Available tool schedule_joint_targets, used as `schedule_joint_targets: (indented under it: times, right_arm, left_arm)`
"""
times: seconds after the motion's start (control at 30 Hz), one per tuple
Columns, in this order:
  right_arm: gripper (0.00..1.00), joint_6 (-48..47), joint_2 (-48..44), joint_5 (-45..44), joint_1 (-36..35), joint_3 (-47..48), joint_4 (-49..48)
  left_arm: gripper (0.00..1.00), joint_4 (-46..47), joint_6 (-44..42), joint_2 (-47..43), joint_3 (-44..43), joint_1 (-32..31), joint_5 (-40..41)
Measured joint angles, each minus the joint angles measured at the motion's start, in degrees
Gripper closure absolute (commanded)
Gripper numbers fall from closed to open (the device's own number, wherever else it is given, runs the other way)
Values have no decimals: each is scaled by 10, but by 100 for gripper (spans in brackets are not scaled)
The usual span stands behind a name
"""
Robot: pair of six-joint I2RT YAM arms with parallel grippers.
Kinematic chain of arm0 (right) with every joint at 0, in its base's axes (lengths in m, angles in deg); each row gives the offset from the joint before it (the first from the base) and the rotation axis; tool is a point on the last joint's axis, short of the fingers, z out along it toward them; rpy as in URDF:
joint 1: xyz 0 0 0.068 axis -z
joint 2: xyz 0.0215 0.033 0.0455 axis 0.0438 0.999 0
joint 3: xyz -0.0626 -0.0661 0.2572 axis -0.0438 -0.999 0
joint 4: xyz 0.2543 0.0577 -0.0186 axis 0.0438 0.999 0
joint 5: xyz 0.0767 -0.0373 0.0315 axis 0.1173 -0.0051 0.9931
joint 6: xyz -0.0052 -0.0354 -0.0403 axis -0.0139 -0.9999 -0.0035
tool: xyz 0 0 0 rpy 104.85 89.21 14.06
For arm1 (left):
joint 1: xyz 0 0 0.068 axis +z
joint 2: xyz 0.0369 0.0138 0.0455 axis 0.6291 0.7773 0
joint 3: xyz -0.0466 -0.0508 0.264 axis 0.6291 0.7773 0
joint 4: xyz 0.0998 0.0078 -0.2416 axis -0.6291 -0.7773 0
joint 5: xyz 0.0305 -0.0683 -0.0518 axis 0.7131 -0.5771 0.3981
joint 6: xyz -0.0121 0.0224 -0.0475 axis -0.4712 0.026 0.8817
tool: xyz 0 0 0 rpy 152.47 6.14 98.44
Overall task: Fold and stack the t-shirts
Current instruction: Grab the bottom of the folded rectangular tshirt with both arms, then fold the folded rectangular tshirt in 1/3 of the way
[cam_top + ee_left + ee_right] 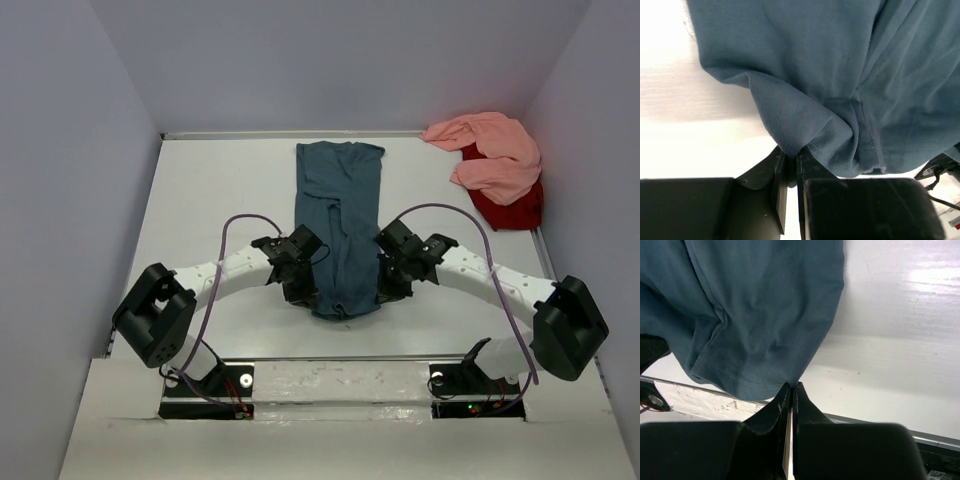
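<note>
Two white arms (pixel 235 268) with black joints (pixel 155 315), black fingers (pixel 805 170), looping purple cables (pixel 222 245)

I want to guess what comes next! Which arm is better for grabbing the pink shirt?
Probably the right arm: the pink shirt lies in the far right corner, on its side. First, though, the right gripper and left gripper must release the near hem of the teal shirt.

Top camera looks down from behind; both wrist cameras closely face the teal shirt (pixel 338 225).
</note>
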Motion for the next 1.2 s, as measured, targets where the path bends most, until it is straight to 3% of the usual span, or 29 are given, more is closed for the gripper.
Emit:
schedule_joint_targets:
  times: [0.77,1.2]
  right_arm:
    - [100,-51,33,-42,10,88,19]
    - [100,-107,65,-19,89,139,23]
  left_arm:
    - [81,-51,-37,-7,-57,86,17]
    - [81,-59,-71,18,-107,131,26]
